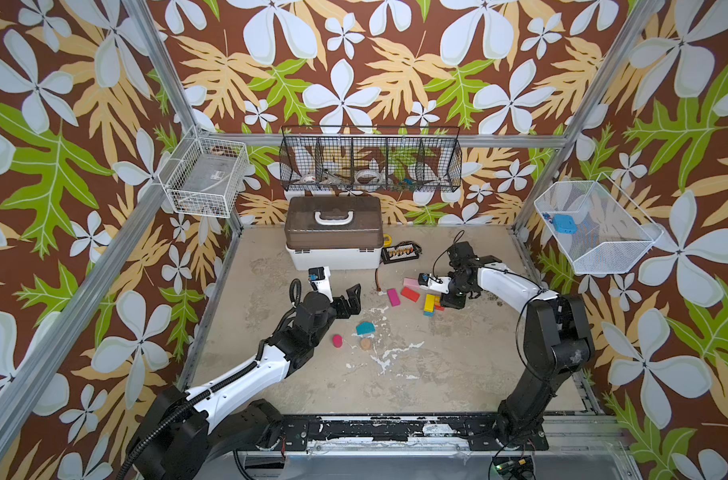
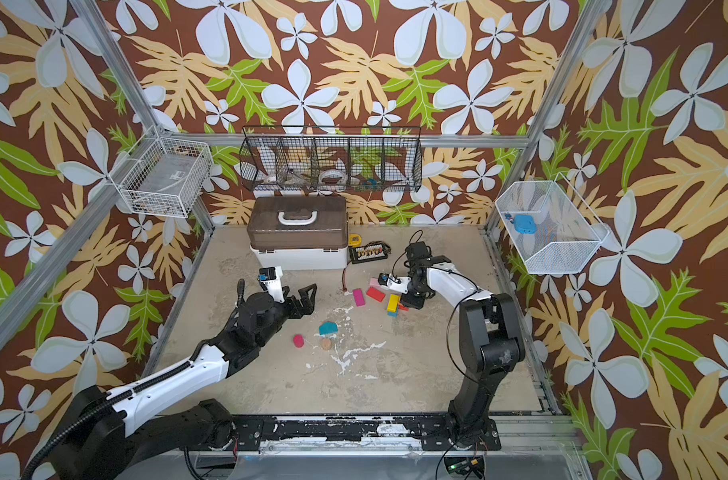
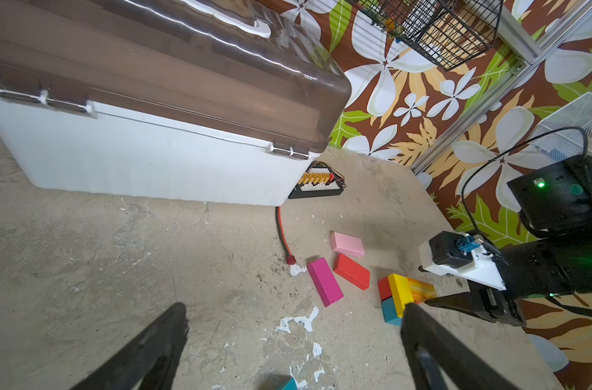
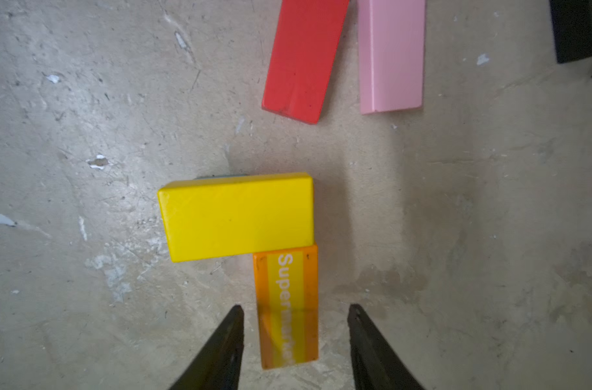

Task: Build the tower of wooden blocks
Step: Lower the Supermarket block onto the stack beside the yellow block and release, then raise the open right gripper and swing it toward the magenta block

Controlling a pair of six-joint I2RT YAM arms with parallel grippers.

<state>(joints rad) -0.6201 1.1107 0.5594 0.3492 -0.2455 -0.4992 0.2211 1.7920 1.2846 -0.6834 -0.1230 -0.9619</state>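
Here the right gripper (image 4: 296, 308) straddles the orange block (image 4: 285, 280), jaws parted, seemingly not touching it; the yellow block (image 4: 235, 216) meets its end. The left gripper (image 3: 296, 309) stands wide.

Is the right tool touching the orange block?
Apart. The right wrist view shows bare floor between the orange block and each finger of the open right tool.

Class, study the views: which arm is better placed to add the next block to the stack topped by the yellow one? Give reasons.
Right. The right gripper hangs open at the stack, jaws astride the orange block, with the red bar close by. The left gripper stands off, nearer the toolbox.
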